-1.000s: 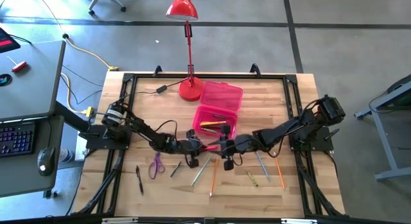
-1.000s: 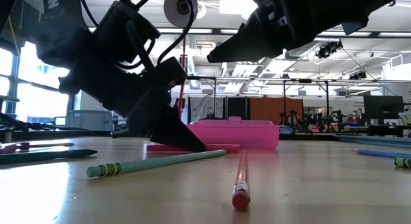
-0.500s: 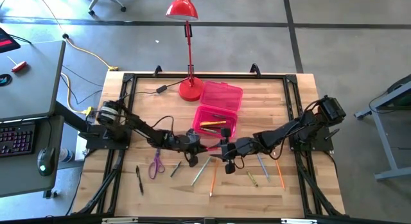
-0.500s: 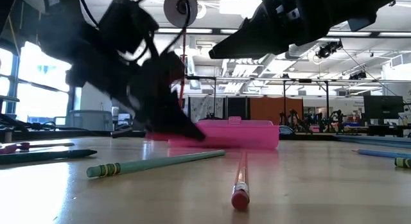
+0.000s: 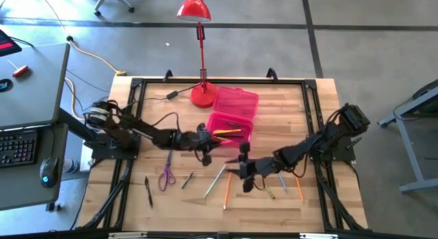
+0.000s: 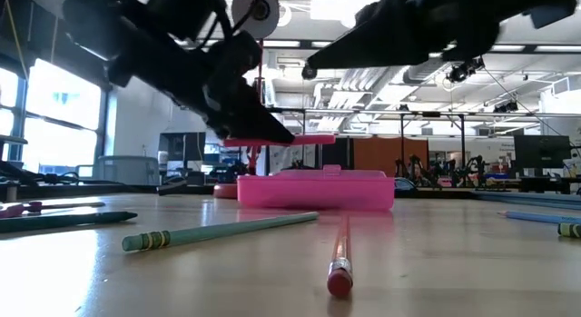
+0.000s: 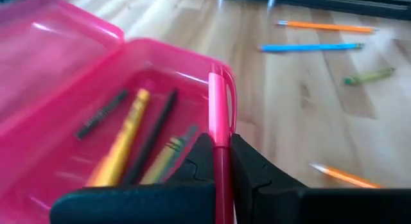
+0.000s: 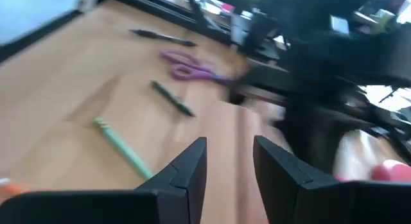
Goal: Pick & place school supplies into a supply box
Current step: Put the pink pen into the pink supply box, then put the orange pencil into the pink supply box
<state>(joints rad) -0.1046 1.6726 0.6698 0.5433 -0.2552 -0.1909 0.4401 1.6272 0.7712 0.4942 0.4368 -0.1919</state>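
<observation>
The pink marker [image 7: 219, 128] is clamped between the fingers of the left gripper [image 5: 202, 137], its long axis running straight out ahead of the jaws, tip over the near wall of the supply box [image 7: 160, 51]. In the low view it hangs level, clear above the box [image 6: 313, 188]. The box lies open just ahead of and below this gripper; inside it rest a yellow pen [image 7: 122, 137], a black pen [image 7: 154, 135] and others. Judging from this, the drop needs only a short reach forward, with nothing in the way.

The right gripper [image 5: 244, 172] hovers well apart, its jaws spread and holding nothing. Beneath it lie a green pencil [image 5: 214, 182] and an orange pencil [image 5: 227, 190]. The purple scissors [image 5: 165, 176] lie nearer the left arm's side.
</observation>
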